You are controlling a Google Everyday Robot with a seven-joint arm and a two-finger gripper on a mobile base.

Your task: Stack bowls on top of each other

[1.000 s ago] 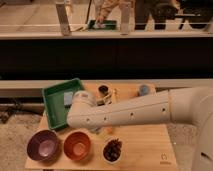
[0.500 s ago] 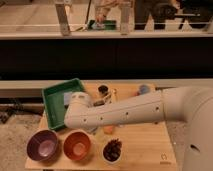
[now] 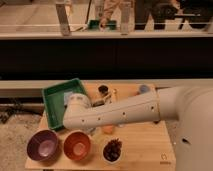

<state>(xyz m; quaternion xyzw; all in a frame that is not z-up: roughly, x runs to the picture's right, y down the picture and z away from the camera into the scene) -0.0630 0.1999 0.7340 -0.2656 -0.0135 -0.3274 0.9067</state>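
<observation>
The purple bowl [image 3: 44, 145] stands at the table's front left. The orange bowl [image 3: 77, 145], with a paler inside, stands right beside it, apart from it. Both are upright and empty. My white arm [image 3: 125, 114] reaches from the right across the table. Its bent end is over the green tray's near edge. My gripper [image 3: 91, 131] is mostly hidden under the arm's end, just behind and above the orange bowl. It holds nothing that I can see.
A white bowl of dark grapes [image 3: 113, 150] sits right of the orange bowl. A green tray [image 3: 56, 96] lies at the back left. A dark cup [image 3: 103, 90] and a bluish item [image 3: 144, 89] stand at the back. An orange object [image 3: 108, 129] shows under the arm.
The arm's bent end has sunk slightly and shifted a little left, toward the bowls. The bowls have not moved.
</observation>
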